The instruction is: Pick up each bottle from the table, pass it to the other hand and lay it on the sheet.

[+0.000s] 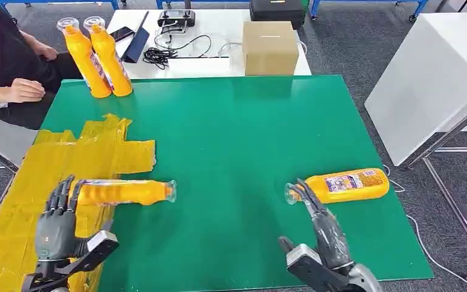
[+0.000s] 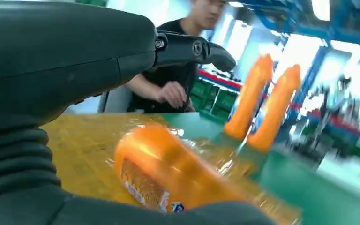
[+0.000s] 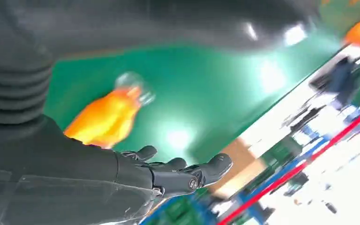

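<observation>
Bottles lie in two spots on the green table point(image 1: 231, 134): one orange bottle point(image 1: 124, 192) rests on its side at the lower left of the head view, its base on the yellow sheet point(image 1: 18, 201) and its neck out over the green. The left hand point(image 1: 56, 220) is also in the air well above the table, fingers spread and holding nothing. At the lower right a second bottle point(image 1: 346, 185) lies on its side, and the right hand point(image 1: 325, 228) is in the air well above the table, fingers extended and apart. Two more bottles point(image 1: 97, 58) stand upright at the upper left, near a seated person point(image 1: 6, 61). A cardboard box point(image 1: 270, 47) sits on the white table beyond.
</observation>
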Controlling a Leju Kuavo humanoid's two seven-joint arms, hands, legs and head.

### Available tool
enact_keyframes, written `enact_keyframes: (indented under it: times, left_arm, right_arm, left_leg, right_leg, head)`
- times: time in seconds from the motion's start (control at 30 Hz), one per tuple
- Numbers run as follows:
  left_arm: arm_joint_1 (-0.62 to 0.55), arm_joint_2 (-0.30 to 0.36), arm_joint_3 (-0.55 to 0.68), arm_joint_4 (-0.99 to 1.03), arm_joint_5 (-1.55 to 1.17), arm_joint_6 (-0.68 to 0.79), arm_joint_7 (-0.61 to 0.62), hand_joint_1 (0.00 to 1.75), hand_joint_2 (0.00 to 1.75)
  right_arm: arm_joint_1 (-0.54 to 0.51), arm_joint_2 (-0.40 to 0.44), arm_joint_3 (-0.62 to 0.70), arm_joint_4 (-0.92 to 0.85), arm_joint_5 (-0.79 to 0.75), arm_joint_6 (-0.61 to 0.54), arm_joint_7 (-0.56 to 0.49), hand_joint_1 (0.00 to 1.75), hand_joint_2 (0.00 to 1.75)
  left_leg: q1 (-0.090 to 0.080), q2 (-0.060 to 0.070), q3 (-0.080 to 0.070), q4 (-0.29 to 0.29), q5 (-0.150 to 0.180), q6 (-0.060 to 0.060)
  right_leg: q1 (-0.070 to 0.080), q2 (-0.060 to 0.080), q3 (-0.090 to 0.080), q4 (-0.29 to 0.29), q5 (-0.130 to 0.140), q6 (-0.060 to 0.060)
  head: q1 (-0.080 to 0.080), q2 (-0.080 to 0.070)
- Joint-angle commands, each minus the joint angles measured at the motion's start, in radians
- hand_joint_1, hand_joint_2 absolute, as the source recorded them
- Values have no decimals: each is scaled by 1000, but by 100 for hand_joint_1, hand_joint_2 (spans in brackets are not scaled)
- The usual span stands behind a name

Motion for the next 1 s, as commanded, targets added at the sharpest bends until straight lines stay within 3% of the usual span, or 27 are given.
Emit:
enact_keyframes:
  times: [0.03,0.13,0.23,0.27,0.37,0.4,0.47,0.5,0.6,0.67,1.0]
  left_arm:
    - [19,-111,115,-74,78,-4,-53,0,0]
    - [14,-132,130,-80,131,-2,-83,0,0]
    - [6,-250,227,-199,623,-140,-287,0,0]
    - [12,-285,272,-245,807,-258,-289,0,0]
    - [28,-337,330,-318,997,-404,-247,0,0]
    - [34,-339,328,-335,1016,-425,-241,0,0]
    - [53,-354,316,-348,1012,-460,-231,0,0]
    - [56,-358,312,-347,1008,-459,-233,0,0]
    - [54,-348,273,-335,1002,-475,-238,0,0]
    - [41,-341,251,-321,1003,-475,-236,0,0]
    - [35,-333,243,-314,1005,-470,-235,0,0]
  right_arm:
    - [125,-72,-109,-77,8,-20,20,0,175]
    - [118,-63,-109,-73,23,-20,39,0,175]
    - [222,-80,-183,-145,94,-65,114,0,175]
    - [284,-87,-237,-179,144,-71,158,0,175]
    - [391,-96,-386,-219,223,-64,203,0,175]
    - [403,-101,-447,-223,221,-43,206,0,175]
    - [422,-36,-658,-222,193,55,144,0,175]
    - [397,28,-746,-222,183,143,65,0,175]
    - [273,117,-943,-157,258,331,-11,0,175]
    - [191,115,-988,-74,316,399,-40,0,175]
    - [153,126,-983,-34,362,406,-56,0,175]
  left_leg:
    - [0,0,1,0,-1,-1]
    - [0,1,2,0,0,-1]
    - [0,-1,1,0,0,-1]
    - [1,-2,1,1,-1,-1]
    - [1,-4,0,2,-1,0]
    - [1,-5,1,2,-2,-1]
    - [0,-3,2,2,-3,-1]
    - [0,-2,1,2,-2,0]
    - [-1,-2,1,0,-1,-1]
    - [0,0,3,-1,-1,-1]
    - [1,-1,4,-1,-1,-1]
  right_leg:
    - [0,0,2,0,-1,0]
    - [0,0,1,0,0,0]
    - [1,-2,1,0,-1,0]
    - [1,-3,1,0,-1,0]
    - [1,-5,0,1,-2,1]
    - [1,-5,2,1,-3,1]
    - [0,-4,3,1,-3,1]
    - [0,-3,2,1,-2,1]
    - [0,-3,2,-1,-1,0]
    - [0,-1,2,-2,1,0]
    - [1,-2,-2,-3,0,0]
  head:
    - [0,0]
    - [0,0]
    - [0,0]
    - [0,0]
    - [0,0]
    - [0,0]
    - [0,0]
    - [0,0]
    - [0,0]
    - [0,0]
    - [0,0]
